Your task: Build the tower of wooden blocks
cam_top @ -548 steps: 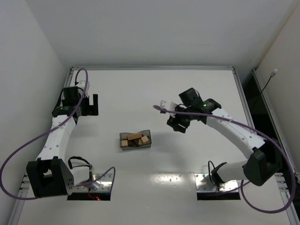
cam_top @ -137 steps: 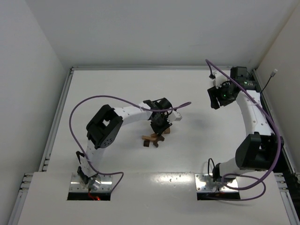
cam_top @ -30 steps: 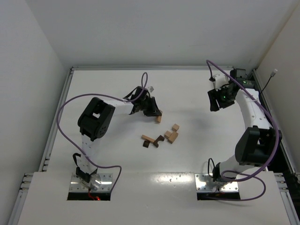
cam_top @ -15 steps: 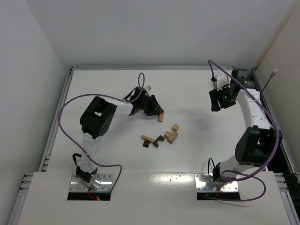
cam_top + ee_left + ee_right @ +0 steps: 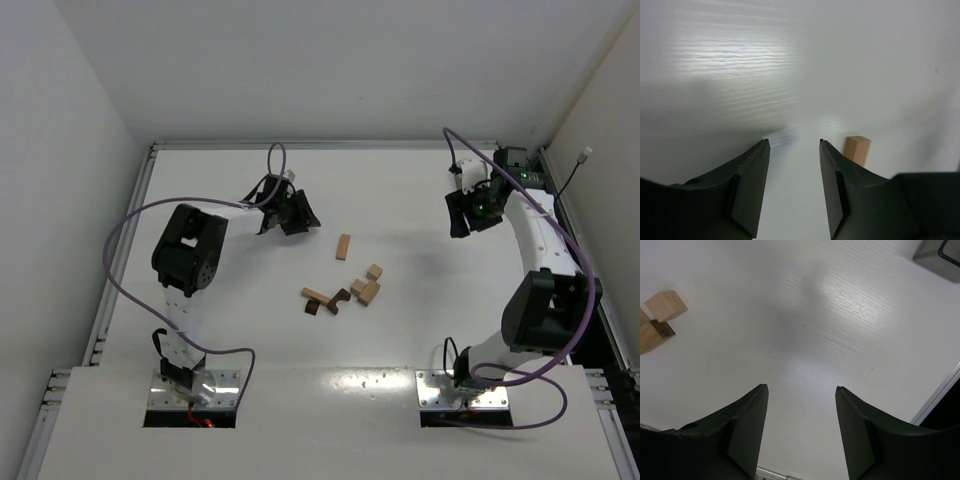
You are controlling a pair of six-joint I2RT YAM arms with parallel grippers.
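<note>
In the middle of the worktop (image 5: 420, 330) sat one tan block (image 5: 343, 246), with the other blocks (image 5: 366, 291) loose at 6 o'clock of it. The left gripper (image 5: 793, 141) and right gripper (image 5: 800, 387) had their jaws apart, holding nothing. The blocks looked light, hard and smooth, best pinched on two flat sides.

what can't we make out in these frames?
- Top view: block cluster is too small to count pieces or see which touch.
- Left wrist: tan block, lower part hidden behind a finger of the left gripper.
- Right wrist: blocks cut off by the left edge; grey object cut off by the top-right corner, unidentifiable.
</note>
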